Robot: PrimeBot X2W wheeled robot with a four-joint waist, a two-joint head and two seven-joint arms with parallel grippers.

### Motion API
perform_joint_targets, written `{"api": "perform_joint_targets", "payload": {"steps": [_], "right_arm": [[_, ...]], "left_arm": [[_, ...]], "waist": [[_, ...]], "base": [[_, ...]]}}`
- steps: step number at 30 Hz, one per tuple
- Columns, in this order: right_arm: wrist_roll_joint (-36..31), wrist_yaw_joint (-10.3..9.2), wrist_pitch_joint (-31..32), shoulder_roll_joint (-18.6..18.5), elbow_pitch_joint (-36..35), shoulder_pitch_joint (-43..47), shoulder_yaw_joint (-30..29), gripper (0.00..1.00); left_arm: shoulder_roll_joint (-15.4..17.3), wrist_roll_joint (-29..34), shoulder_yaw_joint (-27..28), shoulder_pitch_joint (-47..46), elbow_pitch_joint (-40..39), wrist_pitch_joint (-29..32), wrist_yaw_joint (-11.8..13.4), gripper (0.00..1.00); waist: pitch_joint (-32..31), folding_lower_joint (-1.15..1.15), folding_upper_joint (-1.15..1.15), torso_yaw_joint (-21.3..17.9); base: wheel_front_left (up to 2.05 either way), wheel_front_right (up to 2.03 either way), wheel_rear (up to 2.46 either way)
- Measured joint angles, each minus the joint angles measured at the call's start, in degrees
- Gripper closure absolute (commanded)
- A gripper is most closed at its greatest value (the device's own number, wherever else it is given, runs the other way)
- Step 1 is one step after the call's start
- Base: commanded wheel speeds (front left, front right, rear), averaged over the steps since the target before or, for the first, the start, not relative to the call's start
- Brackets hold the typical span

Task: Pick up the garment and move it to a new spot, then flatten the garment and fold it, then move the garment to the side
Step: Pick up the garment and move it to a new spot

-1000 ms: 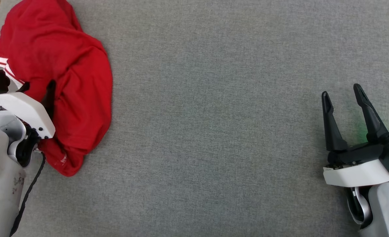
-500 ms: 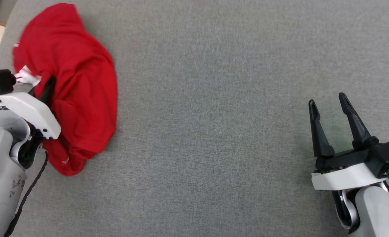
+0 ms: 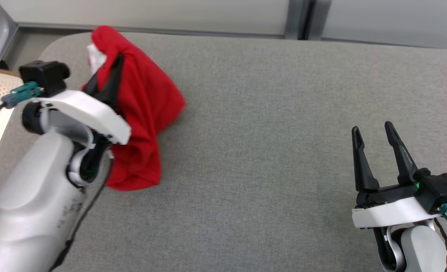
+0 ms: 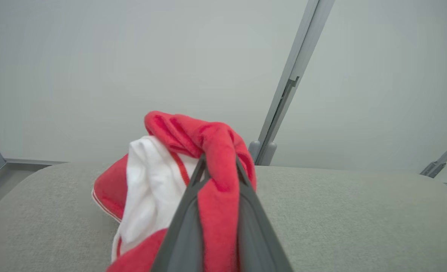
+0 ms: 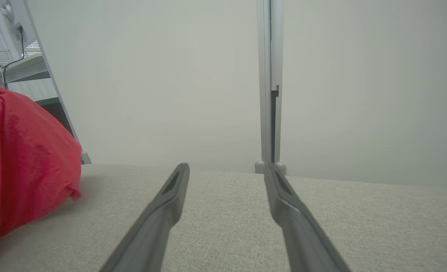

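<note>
The left arm (image 3: pixel 30 196) hides part of the red garment (image 3: pixel 144 102), far left on the grey pad (image 3: pixel 265 132). The left gripper (image 4: pixel 220 170) pinches it, higher than before; the right gripper (image 3: pixel 372 130) is spread.

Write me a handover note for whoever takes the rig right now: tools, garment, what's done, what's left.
Left tool: shut on a bunch of the red garment, held up near the far left corner of the grey padded surface. The garment's lower end seems to rest on the surface.
Right tool: open and empty, over the surface at the right, well apart from the garment.
Done: garment grasped; it is crumpled, not flat.
Left: carry it to a new spot, flatten it, fold it, move it to the side.
</note>
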Motion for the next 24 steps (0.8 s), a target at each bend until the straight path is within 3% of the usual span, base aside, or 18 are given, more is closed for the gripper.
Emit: {"api": "perform_joint_targets", "payload": {"steps": [7, 15, 16, 17, 18, 24], "right_arm": [[0.40, 0.00, 0.00, 0.89, -0.57, 0.15, -1.63, 0.00], [0.52, 0.00, 0.00, 1.57, -1.19, -0.65, -1.91, 0.00], [0.55, 0.00, 0.00, 1.66, -1.21, -0.94, -1.88, 0.00], [0.56, 0.00, 0.00, 1.75, -1.20, -1.25, -2.03, 0.00], [0.57, 0.00, 0.00, 1.83, -1.20, -1.50, -2.15, 0.00], [1.04, 0.00, 0.00, 2.44, -1.14, -2.19, -2.00, 0.00]], "left_arm": [[-8.16, 1.22, -3.28, 0.07, -9.55, 1.68, 8.15, 1.00], [-16.71, 5.28, -9.17, -2.15, -6.94, 1.13, 14.57, 1.00], [-17.24, 5.65, -10.23, -2.59, -5.86, 0.98, 14.81, 0.74], [-17.63, 5.82, -11.40, -2.86, -4.65, 0.86, 14.86, 0.09], [-18.07, 5.84, -12.63, -3.09, -3.50, 0.35, 15.03, 0.00], [-18.52, 1.42, -19.52, -4.97, -5.01, -2.97, 13.16, 0.00]], "waist": [[-2.12, 0.00, 0.00, -3.18], [-1.53, 0.00, 0.00, -8.21], [-1.26, 0.00, 0.00, -9.00], [-0.98, 0.00, 0.00, -9.78], [-0.67, 0.00, 0.00, -10.56], [1.04, 0.00, 0.00, -14.30]], "base": [[0.00, 0.00, 0.00], [0.00, 0.00, 0.00], [0.00, 0.00, 0.00], [0.00, 0.00, 0.00], [0.00, 0.00, 0.00], [0.00, 0.00, 0.00]]}}
